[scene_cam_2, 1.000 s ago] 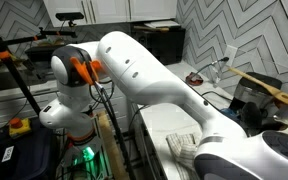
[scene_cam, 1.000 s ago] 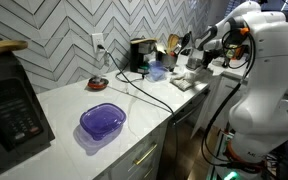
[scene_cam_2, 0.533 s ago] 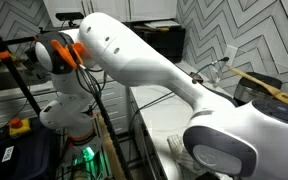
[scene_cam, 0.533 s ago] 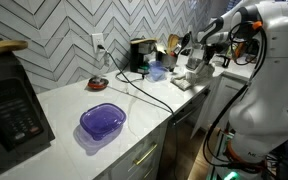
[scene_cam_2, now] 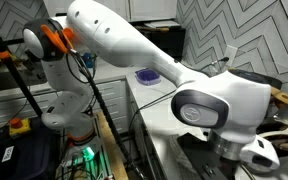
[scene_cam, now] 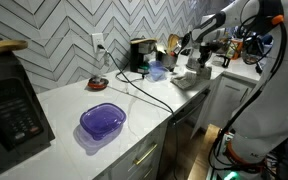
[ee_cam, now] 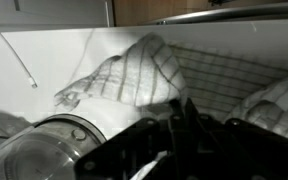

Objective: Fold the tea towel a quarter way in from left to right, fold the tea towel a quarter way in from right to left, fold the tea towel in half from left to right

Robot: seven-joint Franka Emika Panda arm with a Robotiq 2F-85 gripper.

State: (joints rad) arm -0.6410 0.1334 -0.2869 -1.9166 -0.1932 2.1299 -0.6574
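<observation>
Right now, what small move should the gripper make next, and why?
Probably open the gripper to let go of the tea towel: it is shut at a raised, bunched edge, so a fold seems started, though whether cloth is pinched is unclear.

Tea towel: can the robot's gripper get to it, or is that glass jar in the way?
Probably yes. In the wrist view the gripper sits right at the tea towel, jaws shut, and the glass jar is off to the side, not between them.
</observation>
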